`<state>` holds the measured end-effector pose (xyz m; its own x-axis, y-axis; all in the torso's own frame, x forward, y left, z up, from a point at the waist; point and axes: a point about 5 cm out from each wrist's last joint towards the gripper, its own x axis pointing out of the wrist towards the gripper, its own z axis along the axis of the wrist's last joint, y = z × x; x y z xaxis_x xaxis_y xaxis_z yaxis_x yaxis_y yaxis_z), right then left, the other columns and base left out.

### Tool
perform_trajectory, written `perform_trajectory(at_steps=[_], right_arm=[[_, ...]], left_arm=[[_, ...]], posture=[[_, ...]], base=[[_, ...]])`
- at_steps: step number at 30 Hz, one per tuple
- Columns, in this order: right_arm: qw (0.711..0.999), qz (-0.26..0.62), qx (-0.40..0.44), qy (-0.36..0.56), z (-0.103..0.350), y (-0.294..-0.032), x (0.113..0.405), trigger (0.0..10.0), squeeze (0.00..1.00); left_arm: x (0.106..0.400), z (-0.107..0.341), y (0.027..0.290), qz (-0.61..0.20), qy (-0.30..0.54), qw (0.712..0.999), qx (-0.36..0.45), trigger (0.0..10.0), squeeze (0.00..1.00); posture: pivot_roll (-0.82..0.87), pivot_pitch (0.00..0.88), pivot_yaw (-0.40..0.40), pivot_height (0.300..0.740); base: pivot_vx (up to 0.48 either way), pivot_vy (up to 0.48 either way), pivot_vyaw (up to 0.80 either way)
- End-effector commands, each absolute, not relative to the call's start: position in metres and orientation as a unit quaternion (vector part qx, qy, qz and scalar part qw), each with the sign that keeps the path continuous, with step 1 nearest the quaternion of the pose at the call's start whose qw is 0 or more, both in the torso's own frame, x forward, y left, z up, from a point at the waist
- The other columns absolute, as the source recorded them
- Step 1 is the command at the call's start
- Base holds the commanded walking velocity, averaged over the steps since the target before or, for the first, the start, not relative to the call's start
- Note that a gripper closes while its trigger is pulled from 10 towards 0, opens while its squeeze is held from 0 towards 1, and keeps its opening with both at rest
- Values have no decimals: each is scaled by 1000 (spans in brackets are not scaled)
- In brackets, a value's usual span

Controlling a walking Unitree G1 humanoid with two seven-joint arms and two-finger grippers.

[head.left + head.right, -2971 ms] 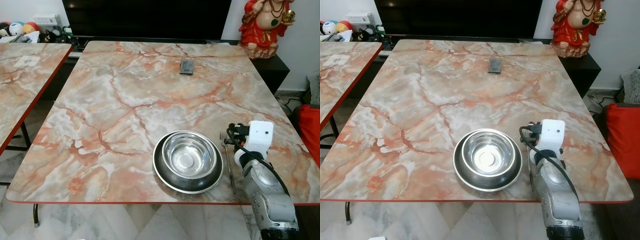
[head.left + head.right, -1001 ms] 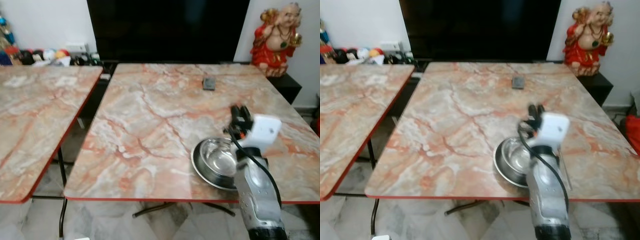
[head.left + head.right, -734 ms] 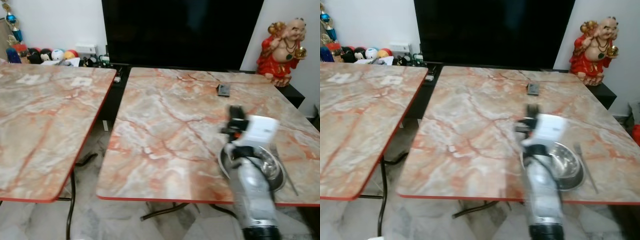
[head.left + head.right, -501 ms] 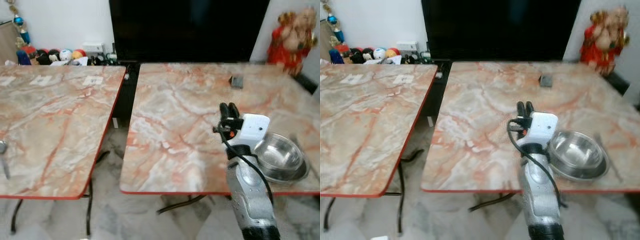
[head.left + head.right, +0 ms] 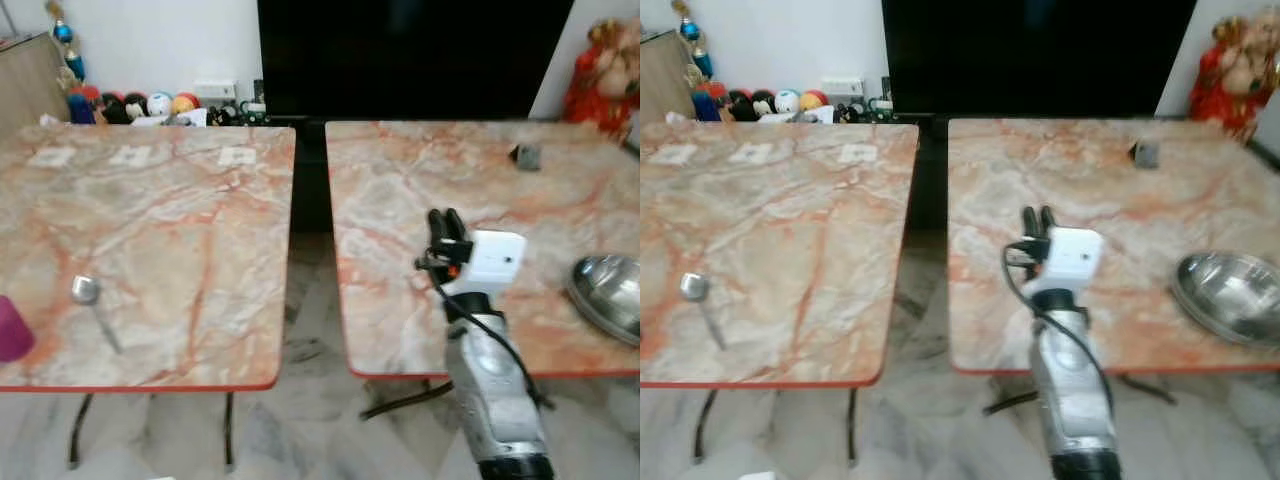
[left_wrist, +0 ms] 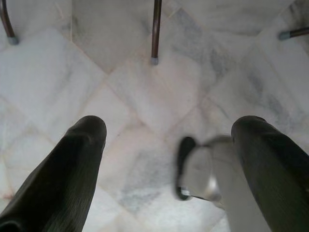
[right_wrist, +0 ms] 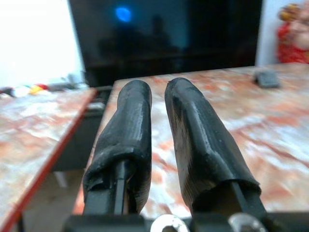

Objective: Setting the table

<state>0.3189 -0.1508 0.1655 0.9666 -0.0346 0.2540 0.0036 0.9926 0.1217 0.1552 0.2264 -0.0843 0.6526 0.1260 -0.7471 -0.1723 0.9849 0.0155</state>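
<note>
- Two marble-patterned tables stand side by side with a gap between them; the right table [image 5: 400, 200] holds a steel bowl [image 5: 610, 295], cut off at the frame edge.
- On the left table [image 5: 180, 220] lie a spoon [image 5: 90, 300], a pink cup [image 5: 12, 328] mostly out of frame, and three small cards [image 5: 130, 156], any writing too blurred to read.
- Right gripper [image 5: 447, 225] hangs above the right table's near-left part, fingers slightly apart, empty.
- Left gripper [image 6: 169, 145] points at the floor, fingers spread wide, empty.

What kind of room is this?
Probably a living or dining room in a home: two marble-patterned tables, a big dark TV screen by the wall, and a steel bowl set out.
</note>
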Motion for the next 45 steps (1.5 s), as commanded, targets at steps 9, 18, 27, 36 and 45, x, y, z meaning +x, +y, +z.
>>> perform_trajectory(at_steps=[9, 18, 27, 36, 45], right_arm=[[988, 3, 63, -139, 173, -143, 319, 10000, 0], [989, 3, 64, -136, 173, -142, 319, 10000, 0], [989, 2, 66, -135, 173, -142, 319, 10000, 0], [989, 3, 66, -133, 173, -141, 319, 10000, 0], [989, 2, 66, -133, 173, -141, 319, 10000, 0]], left_arm=[[153, -85, 230, 86, 413, 906, -27, 10000, 0], [152, -85, 231, 88, 413, 906, -28, 10000, 0], [153, -84, 231, 87, 412, 907, -23, 10000, 0], [152, -85, 231, 92, 412, 906, -32, 10000, 0], [152, -84, 232, 87, 410, 908, -21, 10000, 0]], posture=[[15, 78, -35, 740], [18, 92, -36, 740], [20, 99, -35, 740], [23, 103, -35, 740], [24, 107, -32, 740]], base=[[0, 480, 0], [0, 480, 0], [0, 81, 0], [0, 107, 0], [0, 173, 0]])
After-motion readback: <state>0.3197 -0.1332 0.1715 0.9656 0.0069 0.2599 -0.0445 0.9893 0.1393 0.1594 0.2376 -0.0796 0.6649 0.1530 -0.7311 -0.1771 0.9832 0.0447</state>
